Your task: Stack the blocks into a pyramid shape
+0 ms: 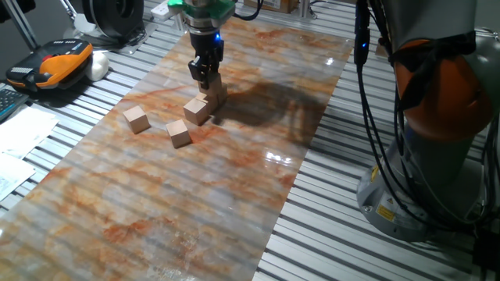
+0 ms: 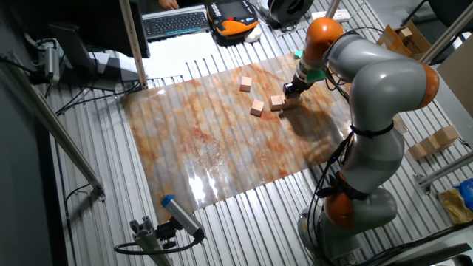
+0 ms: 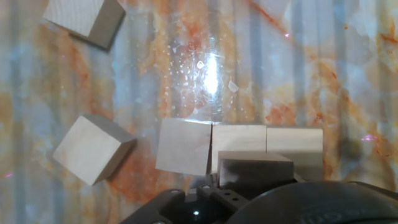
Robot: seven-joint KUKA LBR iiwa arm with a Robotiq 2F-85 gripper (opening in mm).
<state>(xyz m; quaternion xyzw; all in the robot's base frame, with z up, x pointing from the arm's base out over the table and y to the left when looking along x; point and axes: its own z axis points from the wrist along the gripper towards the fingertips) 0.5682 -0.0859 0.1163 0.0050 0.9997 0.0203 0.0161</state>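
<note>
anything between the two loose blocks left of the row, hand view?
Nothing. Between the upper loose block and the lower loose block, the hand view shows only bare marbled mat.

In the hand view you see three blocks (image 3: pixel 239 144) touching in one row on the mat (image 3: pixel 249 56). Two other blocks (image 3: pixel 92 149) lie apart, left of the row.

Hand view: claw (image 3: pixel 252 171) fingertips not visible, body blurred along bottom edge; can't tell open/closed. Block (image 3: pixel 84 18) upper left cut by top edge. One fixed view: claw covers the block under it, center top. Other fixed view: two loose blocks (image 2: pixel 277 103) plainly visible.
</note>
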